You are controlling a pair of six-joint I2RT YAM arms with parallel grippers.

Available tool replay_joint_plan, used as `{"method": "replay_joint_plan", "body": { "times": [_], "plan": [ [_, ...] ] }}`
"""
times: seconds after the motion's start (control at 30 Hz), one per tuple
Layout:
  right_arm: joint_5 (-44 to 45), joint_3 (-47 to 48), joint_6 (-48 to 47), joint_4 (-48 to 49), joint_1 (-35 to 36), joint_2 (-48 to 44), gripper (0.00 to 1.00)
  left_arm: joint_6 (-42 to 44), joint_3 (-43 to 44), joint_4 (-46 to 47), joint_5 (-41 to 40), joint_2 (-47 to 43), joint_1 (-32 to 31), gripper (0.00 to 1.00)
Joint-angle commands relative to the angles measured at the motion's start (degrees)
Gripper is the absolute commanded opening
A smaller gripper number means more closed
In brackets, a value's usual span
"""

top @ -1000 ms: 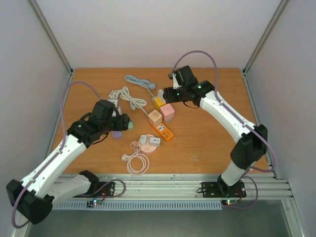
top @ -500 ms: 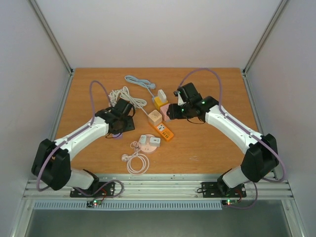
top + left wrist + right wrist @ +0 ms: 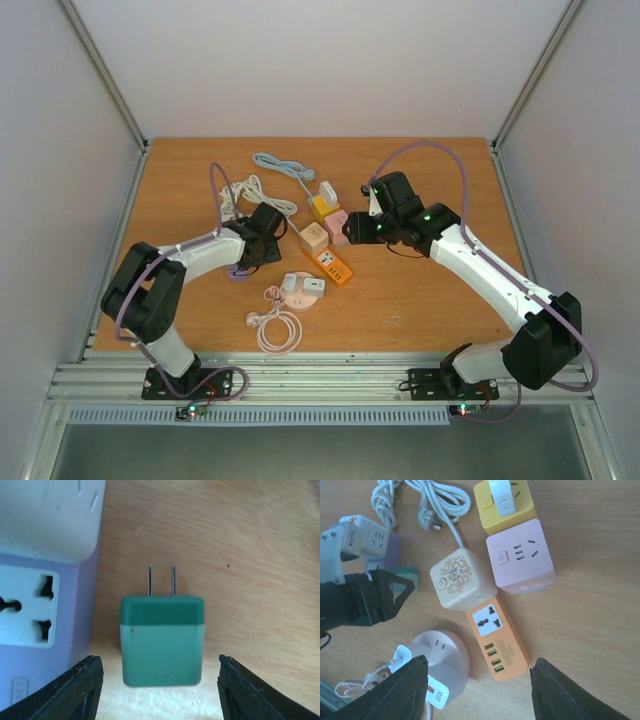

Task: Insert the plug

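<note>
Left end effector (image 3: 161,690) open astride green plug (image 3: 162,640), purple socket block (image 3: 30,610) frame-left; right end effector (image 3: 477,680) open above orange strip (image 3: 497,642).

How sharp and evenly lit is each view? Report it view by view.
Left wrist: green plug crisp, prongs clear; the dark fingers at the bottom edge are soft, white adapter top left washed out. Right wrist: even light, orange power strip sharp. Top external: diffuse light, faint shadows on the table, no glare.
</note>
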Motion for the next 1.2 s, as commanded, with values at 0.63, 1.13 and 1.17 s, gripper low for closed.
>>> {"method": "replay_joint_plan", "body": {
  "times": [0.63,1.13,1.17],
  "plan": [
    [0.91,-1.9,3.35,0.67,0.83,-2.72,0.58,2.34,3.65,5.74,1.3,0.99,1.63,0.3],
    [18.16,-3.18,5.62,12.4,17.25,-6.4,0.65,-22.05,-2.51,20.7,20.38,-27.28,2.66,0.32],
    [18.45,-3.07,5.3,14.61,18.22,-6.09,0.66,-25.15,-2.82,22.21,21.11,-28.6,2.71,0.32]
  ]
}}
